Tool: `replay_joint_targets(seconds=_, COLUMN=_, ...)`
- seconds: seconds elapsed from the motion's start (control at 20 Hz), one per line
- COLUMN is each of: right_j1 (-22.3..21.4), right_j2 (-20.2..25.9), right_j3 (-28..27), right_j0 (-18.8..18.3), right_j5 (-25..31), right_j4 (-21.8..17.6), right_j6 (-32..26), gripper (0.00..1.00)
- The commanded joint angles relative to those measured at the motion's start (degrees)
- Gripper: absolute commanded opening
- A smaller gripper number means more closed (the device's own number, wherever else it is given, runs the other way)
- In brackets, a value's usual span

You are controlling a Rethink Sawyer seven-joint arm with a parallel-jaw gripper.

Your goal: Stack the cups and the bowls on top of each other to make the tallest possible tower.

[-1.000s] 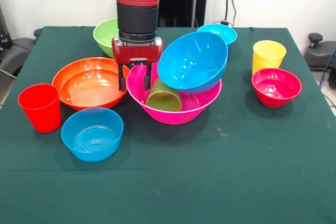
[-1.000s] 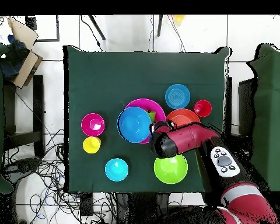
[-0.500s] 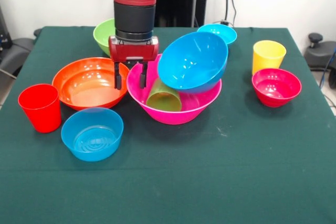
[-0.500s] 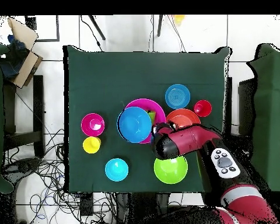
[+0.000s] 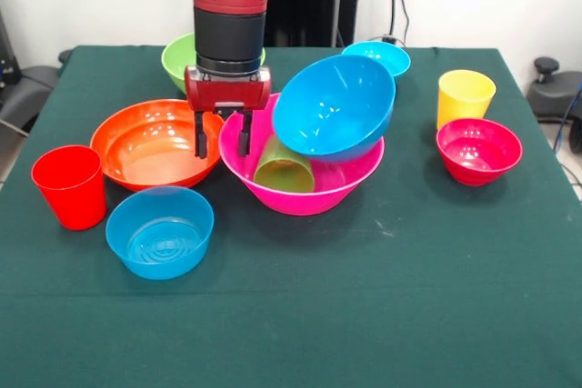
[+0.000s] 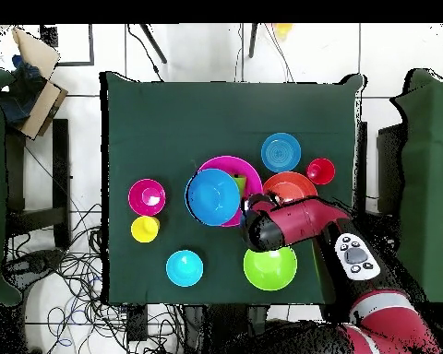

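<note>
Right now the end effector (image 5: 219, 145) hangs open and empty over the gap between the orange bowl (image 5: 155, 143) and the pink bowl (image 5: 305, 179). Tower so far: pink bowl on the surface (image 5: 382, 297), green cup (image 5: 283, 166) lying tilted inside it, big blue bowl (image 5: 334, 106) propped crooked on top. All of it looks like thin glossy plastic: light, stiff, slippery. My guess is rim pinches are the only real hold; the cup's wall would slide. Bump the blue bowl and it likely tips off. Red cup (image 5: 69, 185) and yellow cup (image 5: 465, 96) stand apart, upright.
</note>
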Motion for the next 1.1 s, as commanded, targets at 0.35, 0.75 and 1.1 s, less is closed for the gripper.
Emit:
replay_joint_targets(seconds=0.35, right_j1=-0.55, right_j2=3.58, right_j3=-1.4, right_j0=-1.53, right_j5=-1.07, right_j4=-0.68, right_j6=-0.55, gripper=1.0)
replay_joint_targets(seconds=0.75, right_j1=-15.12, right_j2=9.93, right_j3=9.66, right_j0=-7.46, right_j5=10.14, right_j4=7.19, right_j6=-7.73, gripper=1.0)
replay_joint_targets(seconds=1.1, right_j1=-12.33, right_j2=11.31, right_j3=7.54, right_j0=-8.71, right_j5=9.31, right_j4=5.23, right_j6=-8.02, gripper=1.0)
